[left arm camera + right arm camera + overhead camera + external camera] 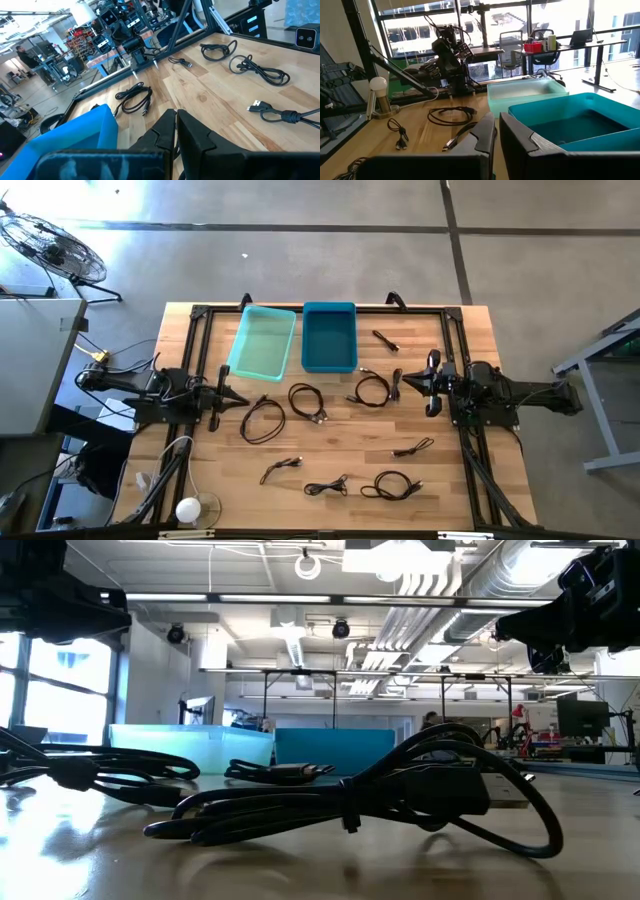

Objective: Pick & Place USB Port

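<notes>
Two bins, light-teal (263, 342) and darker blue plastic (329, 336), are sitting touching on the wooden counter (450, 480). Black USB cables (261, 421) are lying scattered nearby. Left gripper (232, 397) and right gripper (404, 384) are hovering closed, holding nothing.

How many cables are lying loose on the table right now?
9: one right of the dark bin, three mid-table, one by the right arm, four near the front.

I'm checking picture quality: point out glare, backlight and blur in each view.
Low view: nearest cable backlit into silhouette, table glossy with reflections. Right wrist view: windows blown out behind the pale bin. Left wrist view: own pincer blurred close up. High view: evenly lit.
</notes>
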